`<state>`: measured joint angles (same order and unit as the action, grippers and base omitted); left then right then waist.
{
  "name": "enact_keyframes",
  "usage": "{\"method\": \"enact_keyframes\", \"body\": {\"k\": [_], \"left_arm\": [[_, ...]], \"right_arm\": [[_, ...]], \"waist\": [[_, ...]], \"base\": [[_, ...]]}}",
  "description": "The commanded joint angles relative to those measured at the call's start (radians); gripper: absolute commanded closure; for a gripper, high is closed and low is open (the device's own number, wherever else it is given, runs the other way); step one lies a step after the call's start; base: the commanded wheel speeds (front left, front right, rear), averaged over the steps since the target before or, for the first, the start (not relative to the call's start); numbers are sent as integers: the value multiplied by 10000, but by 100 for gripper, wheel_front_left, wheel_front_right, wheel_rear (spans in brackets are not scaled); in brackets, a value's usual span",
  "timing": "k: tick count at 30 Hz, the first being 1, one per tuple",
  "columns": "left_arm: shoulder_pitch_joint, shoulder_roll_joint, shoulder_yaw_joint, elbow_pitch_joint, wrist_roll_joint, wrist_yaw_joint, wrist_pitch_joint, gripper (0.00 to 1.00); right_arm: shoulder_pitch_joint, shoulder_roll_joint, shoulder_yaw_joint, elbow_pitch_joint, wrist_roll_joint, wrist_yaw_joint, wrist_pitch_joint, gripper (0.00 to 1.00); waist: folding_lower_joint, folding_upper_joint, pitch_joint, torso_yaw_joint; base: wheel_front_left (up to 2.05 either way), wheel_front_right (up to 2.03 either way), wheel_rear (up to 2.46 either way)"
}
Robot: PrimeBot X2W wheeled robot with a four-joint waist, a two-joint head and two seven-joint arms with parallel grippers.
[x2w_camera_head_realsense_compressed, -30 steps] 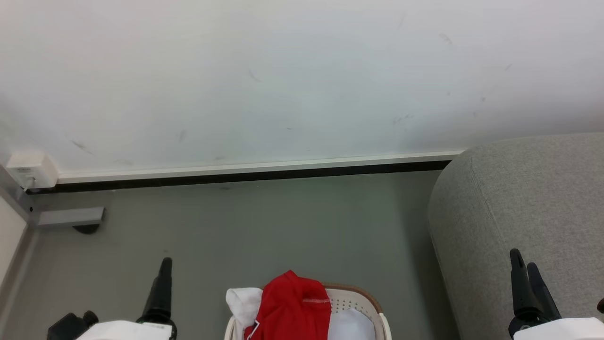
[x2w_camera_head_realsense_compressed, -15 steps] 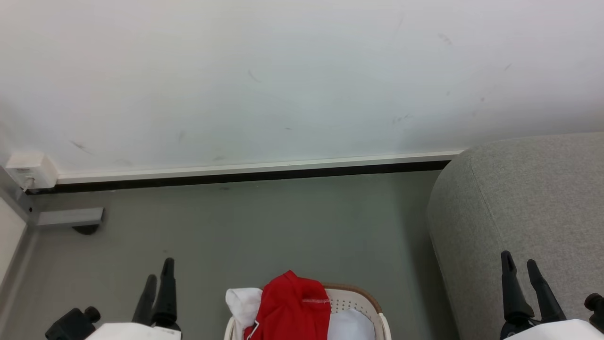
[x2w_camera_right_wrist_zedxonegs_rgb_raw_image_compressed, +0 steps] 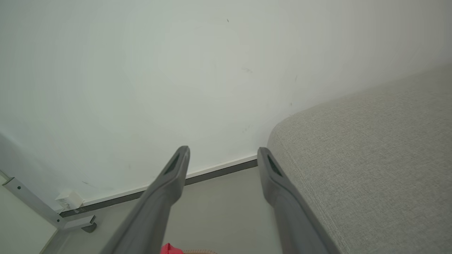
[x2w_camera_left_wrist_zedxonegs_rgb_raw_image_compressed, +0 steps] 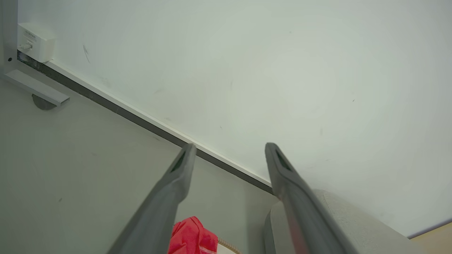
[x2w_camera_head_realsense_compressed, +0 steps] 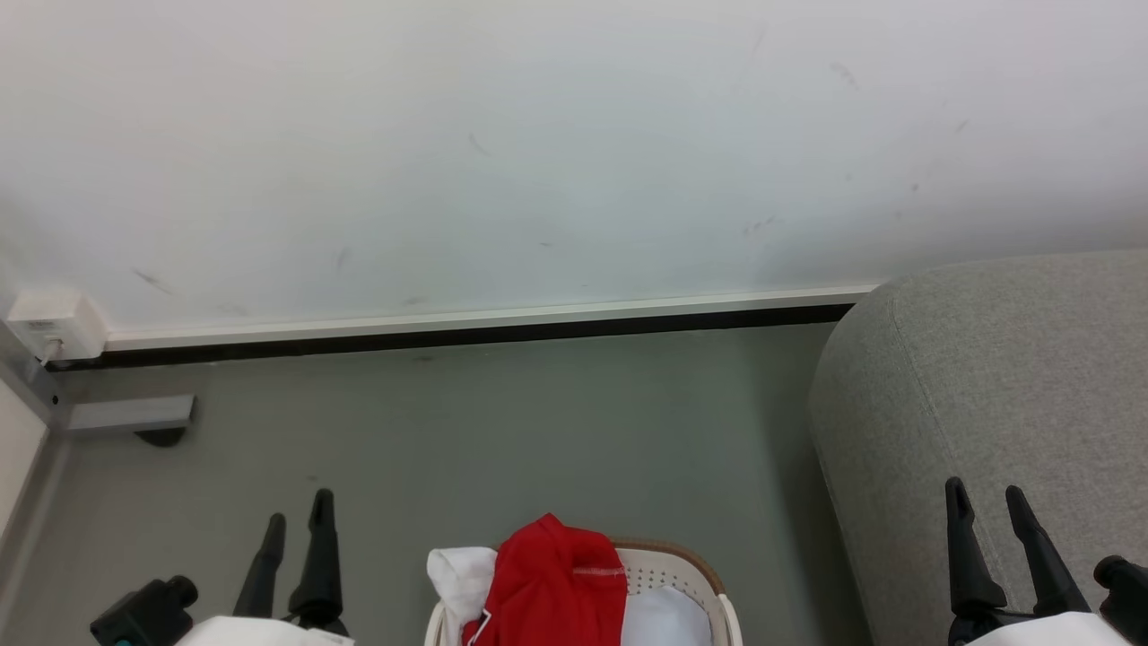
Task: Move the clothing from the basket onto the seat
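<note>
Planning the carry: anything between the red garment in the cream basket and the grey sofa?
Nothing visible: only bare floor separates the cream plastic basket, with its red fabric garment, from the grey upholstered sofa.

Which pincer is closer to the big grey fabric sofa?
Right. The right pincer is at the edge of the big grey fabric sofa; the left pincer is over the floor, across the cream-white plastic basket from it.

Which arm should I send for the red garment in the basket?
Left, probably. The left gripper hangs open nearer the red garment, which is heaped at the left of the basket; the right gripper, also open, is farther off by the sofa.
</note>
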<state>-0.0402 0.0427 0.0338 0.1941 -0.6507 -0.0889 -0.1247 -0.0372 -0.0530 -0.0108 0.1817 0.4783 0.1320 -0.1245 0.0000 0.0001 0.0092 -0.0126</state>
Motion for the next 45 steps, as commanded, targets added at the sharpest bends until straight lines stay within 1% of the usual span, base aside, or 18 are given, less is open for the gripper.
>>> {"method": "enact_keyframes", "body": {"k": [1, 13, 24, 36, 43, 45], "left_arm": [[11, 83, 28, -116, 329, -37, -90, 0], [94, 91, 81, -57, 1647, -114, -389, 0], [275, 98, 260, 42, 3049, -203, -665, 0], [411, 140, 388, -6, 4099, -284, -915, 0], [444, 147, 448, 95, 4660, -318, -1056, 0], [464, 146, 460, 105, 4821, -331, -1111, 0]], "right_arm": [[32, -29, -36, -153, -352, -12, -97, 0], [130, -6, -80, -30, -1639, -14, -395, 0], [234, 0, -336, 67, -2801, -17, -666, 0], [295, 22, -462, 142, -3656, -19, -909, 0], [333, 19, -645, 211, -3852, -20, -1061, 0], [350, 18, -720, 275, -3742, -21, -1088, 0]], "waist": [[0, -1, -5, 2], [0, -1, -12, 34], [0, -1, -33, 25], [0, -1, -22, -38], [0, -1, -6, -57], [0, -1, 3, -57]], "base": [[0, 0, 0], [0, 0, 0], [0, 0, 0], [0, 0, 0], [0, 0, 0], [0, 0, 0]]}}
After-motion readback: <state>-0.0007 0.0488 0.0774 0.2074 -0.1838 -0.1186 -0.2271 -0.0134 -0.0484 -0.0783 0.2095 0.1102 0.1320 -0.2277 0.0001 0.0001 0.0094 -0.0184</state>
